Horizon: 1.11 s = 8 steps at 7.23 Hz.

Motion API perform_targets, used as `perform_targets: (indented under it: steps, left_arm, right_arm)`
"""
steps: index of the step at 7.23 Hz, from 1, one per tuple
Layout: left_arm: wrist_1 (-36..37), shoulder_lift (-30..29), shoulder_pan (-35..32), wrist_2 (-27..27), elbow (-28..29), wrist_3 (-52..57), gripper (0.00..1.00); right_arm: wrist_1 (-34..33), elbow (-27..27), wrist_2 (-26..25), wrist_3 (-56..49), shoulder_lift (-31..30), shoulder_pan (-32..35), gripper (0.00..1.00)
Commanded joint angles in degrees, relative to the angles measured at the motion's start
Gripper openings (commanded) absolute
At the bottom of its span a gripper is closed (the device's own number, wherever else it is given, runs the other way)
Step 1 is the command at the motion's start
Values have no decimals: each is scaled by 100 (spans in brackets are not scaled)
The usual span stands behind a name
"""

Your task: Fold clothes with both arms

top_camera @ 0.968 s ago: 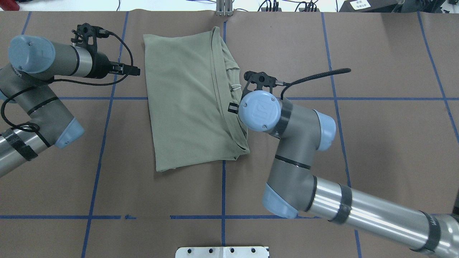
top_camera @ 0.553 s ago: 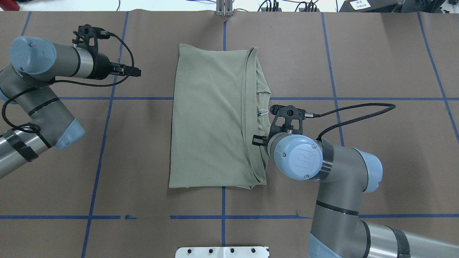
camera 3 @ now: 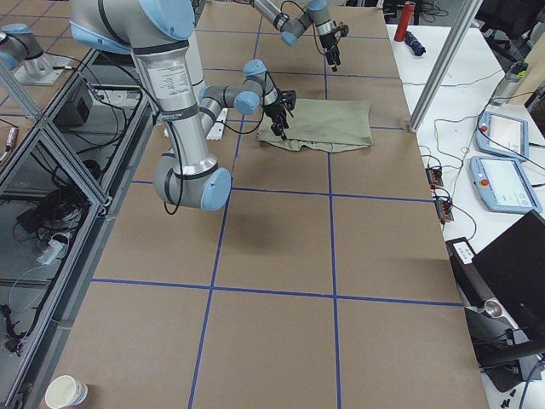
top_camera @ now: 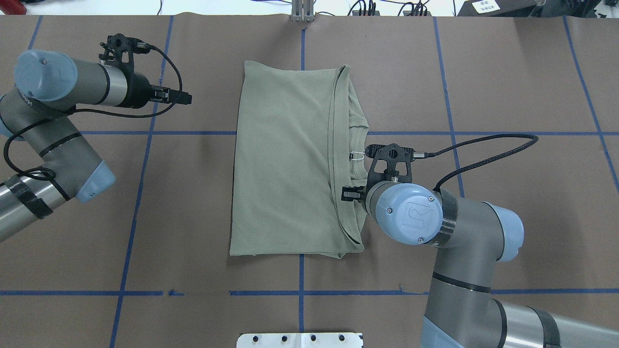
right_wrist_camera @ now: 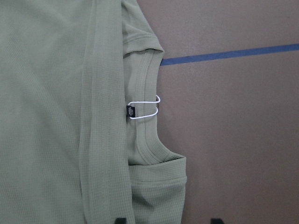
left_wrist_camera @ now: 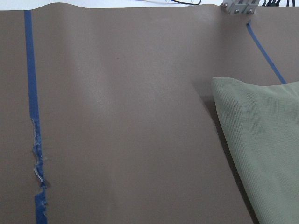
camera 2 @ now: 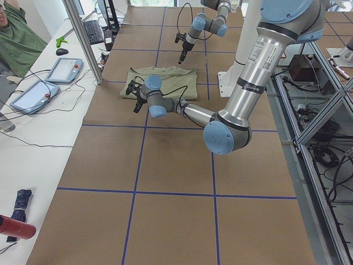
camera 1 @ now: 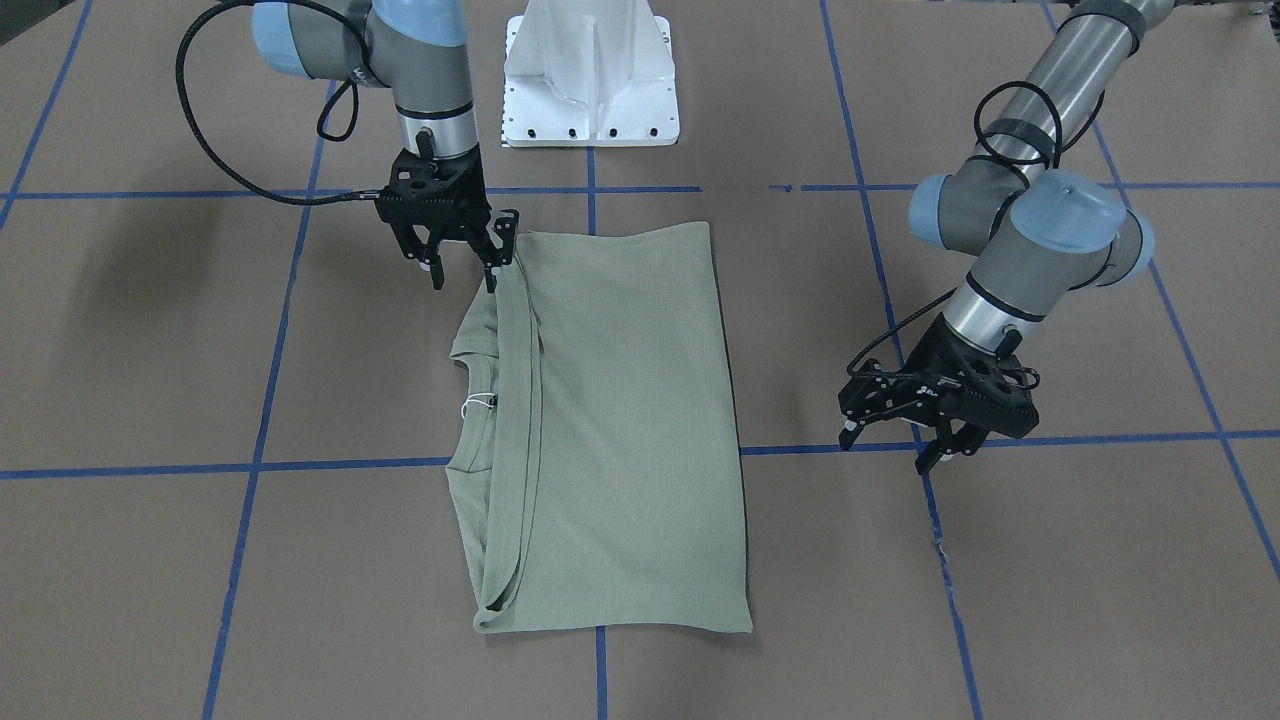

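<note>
Brown worktop (top_camera: 508,72) crossed by blue tape lines (top_camera: 145,132). Flat in the middle: the green shirt (top_camera: 285,164), folded into a long strip, with the neck hole and white string tag (top_camera: 357,154) along its 3 o'clock edge and a small black neck label (right_wrist_camera: 131,111) just beside the string. Right tool (camera 1: 465,272) at the shirt's 4 o'clock edge, pointing down, fingers spread wide, pinching nothing; both fingers hovering above the cloth and table. Left tool (top_camera: 186,98) well apart at 10 o'clock, holding nothing; fingers wide open. Most likely time to fold the strip in half. To do it well: bring the left tool over to the 7 o'clock corner, pinch all the layers at both near corners and not just the top one, lift both sides together, carry them toward 12 o'clock, line up the edges, set down softly, and keep the string tag from catching. A paper cup (camera 3: 64,392) far off in the right-side view, inside not visible.
</note>
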Motion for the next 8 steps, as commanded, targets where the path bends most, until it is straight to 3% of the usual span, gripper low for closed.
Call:
perform_targets:
  steps: [1, 2, 4, 8]
  left_arm:
    - [0, 0, 1, -1, 13, 0, 100]
    - [0, 8, 1, 7, 5, 0, 100]
    - [0, 0, 44, 8, -4, -17, 100]
    - [-9, 8, 106, 8, 5, -26, 100]
  right_arm:
    - [-754, -562, 216, -493, 855, 27, 100]
    - [-1170, -860, 278, -808, 1217, 27, 99]
    - [-1183, -1624, 261, -820, 1545, 36, 98]
    - [-1200, -2024, 226, -907, 1643, 36, 98]
